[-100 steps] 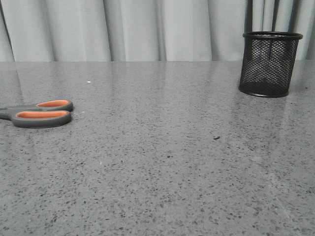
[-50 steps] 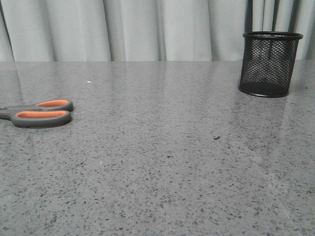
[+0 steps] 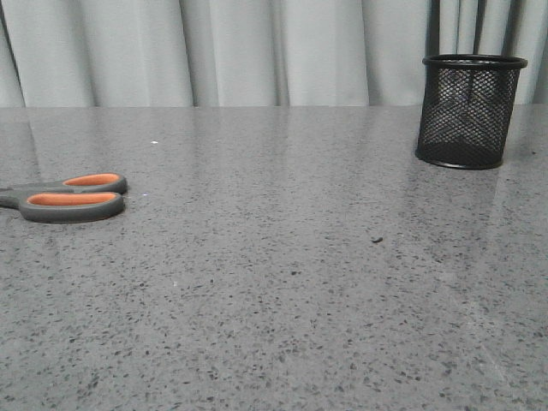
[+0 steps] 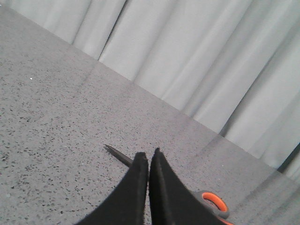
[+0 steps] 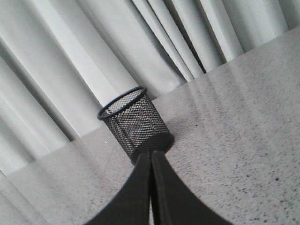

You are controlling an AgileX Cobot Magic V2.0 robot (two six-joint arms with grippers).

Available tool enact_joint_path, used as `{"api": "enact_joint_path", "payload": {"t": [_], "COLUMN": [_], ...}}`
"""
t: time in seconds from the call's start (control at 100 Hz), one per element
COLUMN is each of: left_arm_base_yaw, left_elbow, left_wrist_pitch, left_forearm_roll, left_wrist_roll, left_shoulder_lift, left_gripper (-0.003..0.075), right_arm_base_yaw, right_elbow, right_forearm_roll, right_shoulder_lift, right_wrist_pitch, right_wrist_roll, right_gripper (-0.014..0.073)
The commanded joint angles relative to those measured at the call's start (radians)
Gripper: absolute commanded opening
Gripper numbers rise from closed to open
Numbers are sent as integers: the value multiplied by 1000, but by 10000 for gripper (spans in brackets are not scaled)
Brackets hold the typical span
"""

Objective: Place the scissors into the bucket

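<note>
Scissors: one pair (image 3: 67,197) is lying on the table
Bucket: one (image 3: 469,111) is standing upright
Grippers: two are showing, the left gripper (image 4: 149,158) and the right gripper (image 5: 151,157)
Table: one (image 3: 291,282) is carrying everything

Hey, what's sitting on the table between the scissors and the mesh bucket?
Nothing. In the front view, only bare speckled tabletop lies between the scissors at the left and the bucket at the far right.
</note>
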State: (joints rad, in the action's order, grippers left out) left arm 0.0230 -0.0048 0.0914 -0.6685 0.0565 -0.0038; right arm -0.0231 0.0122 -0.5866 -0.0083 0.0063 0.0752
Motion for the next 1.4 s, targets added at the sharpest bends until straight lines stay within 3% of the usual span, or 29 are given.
{"api": "enact_joint_path", "payload": {"t": [0.0, 0.22, 0.41, 0.58, 0.94, 1.04, 1.16, 1.21, 1.26, 1.39], "left_arm_base_yaw": [2, 2, 2, 2, 2, 2, 2, 2, 2, 2], "left_elbow": [-52, -257, -524, -708, -834, -852, -871, -880, -888, -941], "left_wrist_pitch": [-42, 93, 306, 496, 645, 663, 661, 663, 667, 719], "left_forearm_roll": [-23, 100, 303, 324, 322, 316, 297, 281, 260, 206], "left_wrist_roll": [-5, 31, 35, 150, 176, 216, 232, 254, 273, 383], "left_shoulder_lift": [-25, 52, 269, 458, 671, 703, 735, 748, 763, 829], "left_gripper": [-20, -21, -20, -20, -11, 75, 283, 373, 414, 417], "right_arm_base_yaw": [-4, -4, -4, -4, 0, 0, 0, 0, 0, 0], "right_elbow": [-32, -225, -441, -613, -735, -752, -778, -790, -799, -821], "right_forearm_roll": [-35, 84, 173, 224, 217, 217, 217, 217, 217, 217], "right_shoulder_lift": [-19, 50, 278, 497, 707, 739, 770, 782, 788, 798], "right_wrist_pitch": [-40, 189, 384, 538, 584, 596, 616, 621, 622, 638], "right_wrist_roll": [2, 2, 2, 2, 40, 45, 52, 54, 62, 87], "right_gripper": [-69, -68, -68, -69, -44, 78, 337, 398, 414, 412]}}
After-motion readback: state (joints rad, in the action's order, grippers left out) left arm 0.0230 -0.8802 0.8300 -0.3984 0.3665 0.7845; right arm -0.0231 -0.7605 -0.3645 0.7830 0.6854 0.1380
